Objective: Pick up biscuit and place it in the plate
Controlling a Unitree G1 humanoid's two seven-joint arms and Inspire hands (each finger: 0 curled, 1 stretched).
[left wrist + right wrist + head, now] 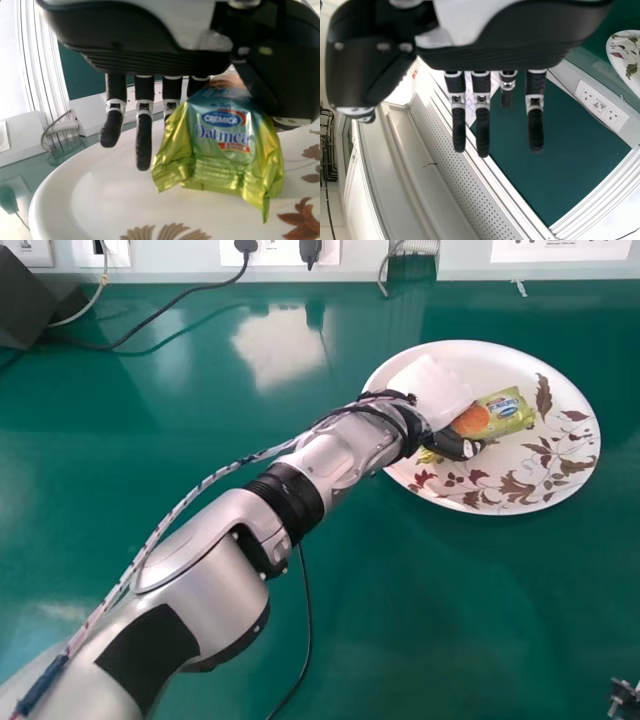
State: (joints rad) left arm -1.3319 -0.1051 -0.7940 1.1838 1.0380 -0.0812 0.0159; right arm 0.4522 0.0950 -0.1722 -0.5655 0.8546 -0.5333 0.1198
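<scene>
The patterned white plate [560, 465] lies on the green table, with the green-and-yellow biscuit packet [505, 412] over its middle. My left hand [432, 390] is above the plate's left part, its thumb across the packet's near side. In the left wrist view the biscuit packet [222, 145] is between the thumb and fingers of my left hand [144, 135], low over the plate [105, 200]; whether it touches the plate I cannot tell. My right hand [625, 700] is at the head view's bottom right corner; in the right wrist view my right hand [482, 125] has straight fingers and holds nothing.
Wall sockets [560, 250] and plugged-in cables run along the table's far edge. A dark box [28, 310] stands at the far left. A black cable [308, 620] lies on the table beside the left arm.
</scene>
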